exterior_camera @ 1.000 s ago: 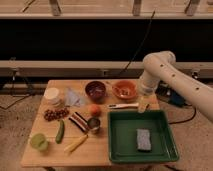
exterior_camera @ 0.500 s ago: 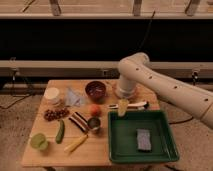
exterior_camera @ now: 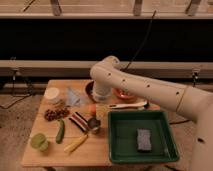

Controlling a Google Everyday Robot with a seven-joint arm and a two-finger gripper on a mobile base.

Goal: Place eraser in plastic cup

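Observation:
The eraser [exterior_camera: 78, 121], a small flat block with black, white and dark red stripes, lies on the wooden table [exterior_camera: 95, 152] left of a small shiny metal cup [exterior_camera: 94, 124]. The pale lime-green plastic cup [exterior_camera: 39, 142] stands near the table's front left corner. My gripper [exterior_camera: 100, 110] hangs from the big white arm over the table's middle. It is just above the metal cup, right of and behind the eraser, and far from the plastic cup. An orange fruit [exterior_camera: 92, 108] is partly hidden beside it.
A green tray [exterior_camera: 125, 136] at the front right holds a grey-blue sponge [exterior_camera: 144, 139]. Also here: a white tub [exterior_camera: 52, 94], a blue cloth [exterior_camera: 74, 97], dark berries [exterior_camera: 55, 114], a cucumber [exterior_camera: 60, 131], a banana [exterior_camera: 76, 144], an orange bowl [exterior_camera: 123, 94] and a white utensil [exterior_camera: 127, 105].
The arm has swung left from the table's right side to its middle, bringing the gripper over the metal cup and near the eraser. The objects have not moved.

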